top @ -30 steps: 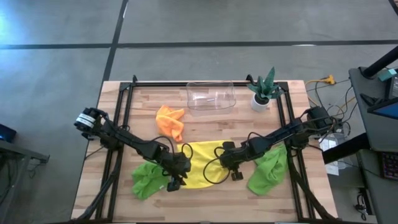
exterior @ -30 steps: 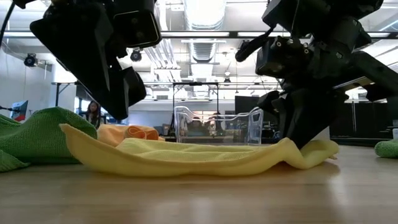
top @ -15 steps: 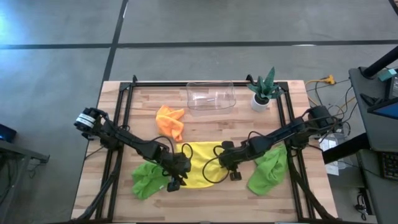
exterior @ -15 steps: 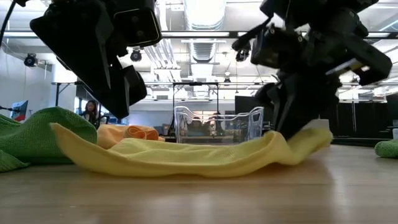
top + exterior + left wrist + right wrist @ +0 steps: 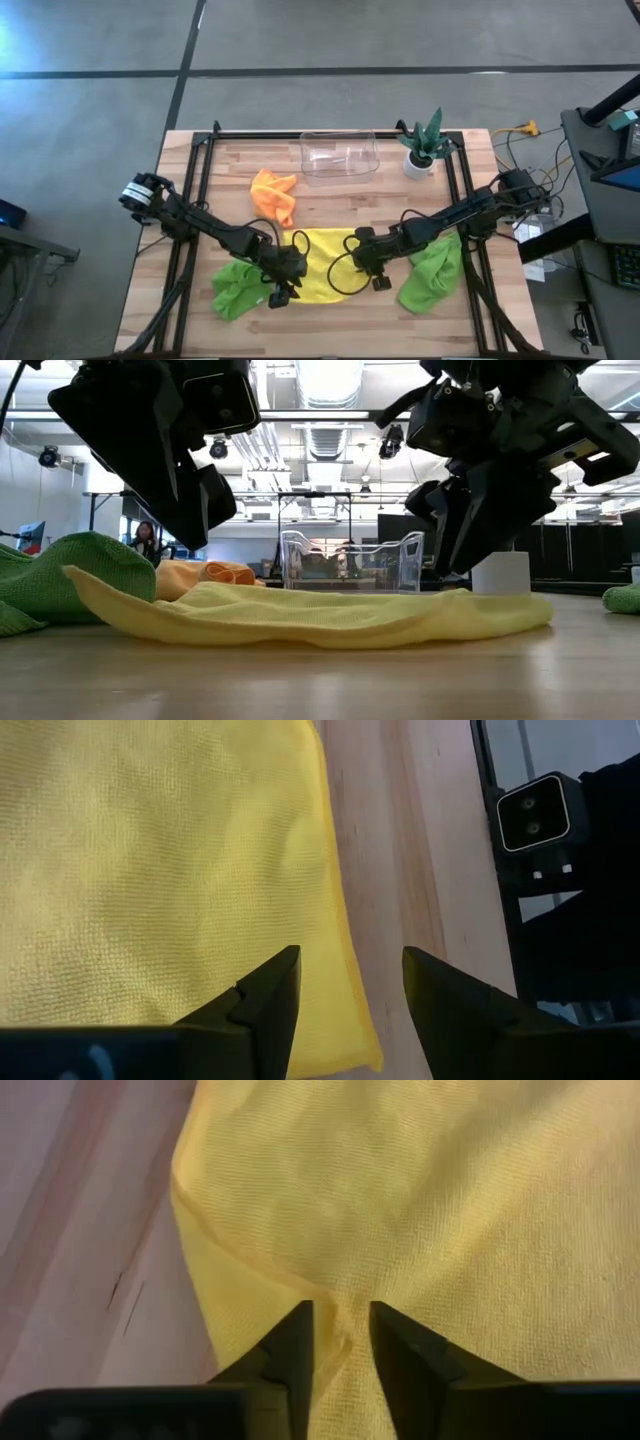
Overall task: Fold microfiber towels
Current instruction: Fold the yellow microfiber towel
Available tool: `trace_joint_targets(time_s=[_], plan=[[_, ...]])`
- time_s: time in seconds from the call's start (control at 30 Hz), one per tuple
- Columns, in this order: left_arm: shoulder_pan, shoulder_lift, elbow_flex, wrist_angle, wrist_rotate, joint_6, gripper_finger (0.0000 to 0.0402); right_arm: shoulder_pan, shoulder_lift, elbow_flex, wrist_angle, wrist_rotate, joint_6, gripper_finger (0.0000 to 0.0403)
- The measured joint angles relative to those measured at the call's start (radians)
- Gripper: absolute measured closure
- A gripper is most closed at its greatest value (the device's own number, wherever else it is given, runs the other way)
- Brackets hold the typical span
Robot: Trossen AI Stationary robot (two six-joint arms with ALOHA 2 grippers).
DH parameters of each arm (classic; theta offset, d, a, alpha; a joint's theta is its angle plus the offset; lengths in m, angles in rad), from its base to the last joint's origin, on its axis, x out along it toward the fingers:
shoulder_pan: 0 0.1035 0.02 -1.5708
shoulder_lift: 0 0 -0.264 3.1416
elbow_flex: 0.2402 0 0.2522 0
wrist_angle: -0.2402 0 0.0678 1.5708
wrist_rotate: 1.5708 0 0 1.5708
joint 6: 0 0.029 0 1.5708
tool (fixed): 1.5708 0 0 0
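Your left hand (image 5: 281,297) hovered open over the yellow towel's (image 5: 318,262) left edge near the bench's front edge; your right hand (image 5: 378,283), slightly parted, gripped nothing. The yellow towel lay flat, unfolded; the others waited crumpled.

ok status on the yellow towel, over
Left gripper open over the yellow towel's edge. Right gripper open, fold below fingers. Towel flat; nothing in the way.

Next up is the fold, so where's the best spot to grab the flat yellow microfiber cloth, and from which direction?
Probably the bright yellow microfiber cloth by a near corner, coming from above: it lies spread flat on the wooden table, so only thin hemmed edges offer something to pinch.
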Motion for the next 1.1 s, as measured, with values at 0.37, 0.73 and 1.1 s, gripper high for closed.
trace_joint_targets(time_s=[0.37,0.73,1.1], plan=[[0.000,0.000,0.000,0.000,0.000,0.000,0.0240,-0.001,0.007,0.016,0.009,0.000,-0.135,0.0256],[0.000,0.000,0.000,0.000,0.000,0.000,0.0240,-0.007,0.062,0.015,-0.017,0.000,-0.104,0.0296],[0.000,0.000,-0.001,0.000,0.000,0.001,0.0240,-0.007,0.063,0.015,-0.022,-0.014,-0.104,0.0386]])
